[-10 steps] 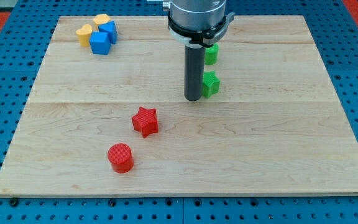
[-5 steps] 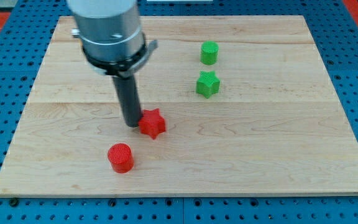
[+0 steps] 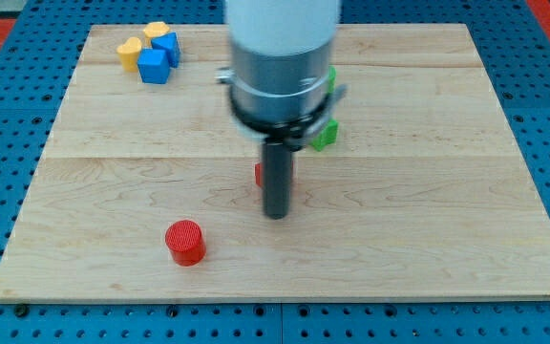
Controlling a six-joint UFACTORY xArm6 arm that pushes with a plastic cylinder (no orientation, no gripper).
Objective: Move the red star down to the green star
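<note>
My tip (image 3: 275,214) rests on the wooden board (image 3: 428,210) near its middle. The red star (image 3: 259,174) is almost wholly hidden behind the rod; only a small red edge shows at the rod's left side. The green star (image 3: 326,135) lies up and to the right of the tip, partly hidden by the arm's body. The red star sits below and left of the green star, a short gap apart.
A red cylinder (image 3: 185,242) stands at the lower left. Two blue blocks (image 3: 154,66) (image 3: 167,46) and two yellow blocks (image 3: 129,52) (image 3: 155,30) cluster at the top left. Another green block (image 3: 330,78) is mostly hidden behind the arm.
My tip has swept right from the red star's left side, pushing the star right and slightly up toward the green star. The arm now covers both green blocks.
</note>
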